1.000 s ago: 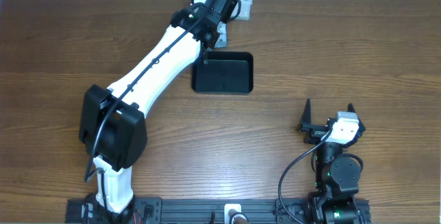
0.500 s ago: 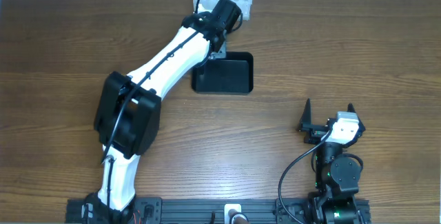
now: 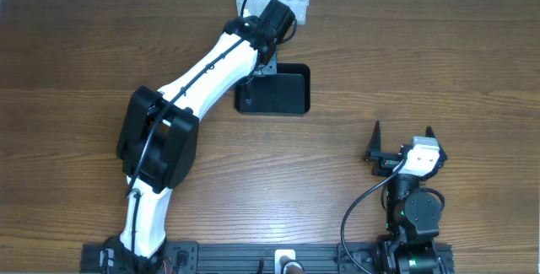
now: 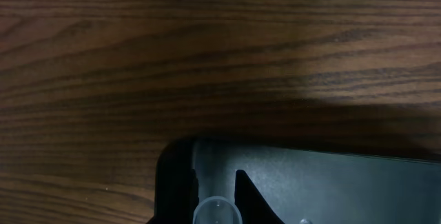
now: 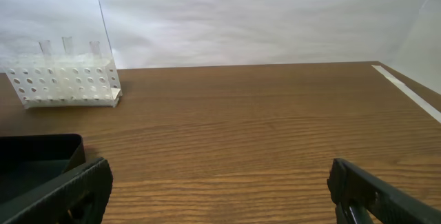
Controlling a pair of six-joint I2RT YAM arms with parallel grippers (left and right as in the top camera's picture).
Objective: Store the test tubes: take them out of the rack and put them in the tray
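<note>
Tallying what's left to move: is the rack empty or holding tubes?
Holding tubes. In the right wrist view, three test tubes stand upright in the rack, their tops poking above its upper edge.

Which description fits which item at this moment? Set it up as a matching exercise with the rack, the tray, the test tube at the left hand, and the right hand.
Things:
1. rack
2. tray
3. test tube
4. right hand

Descriptions:
A. open, near its own base, apart from the tray
B. black, on the table between the rack and the arms' bases
C. translucent, at the table's far side, with tubes standing in it
D. at the left hand, over the tray's corner

Pairs: 1-C, 2-B, 3-D, 4-A
</note>
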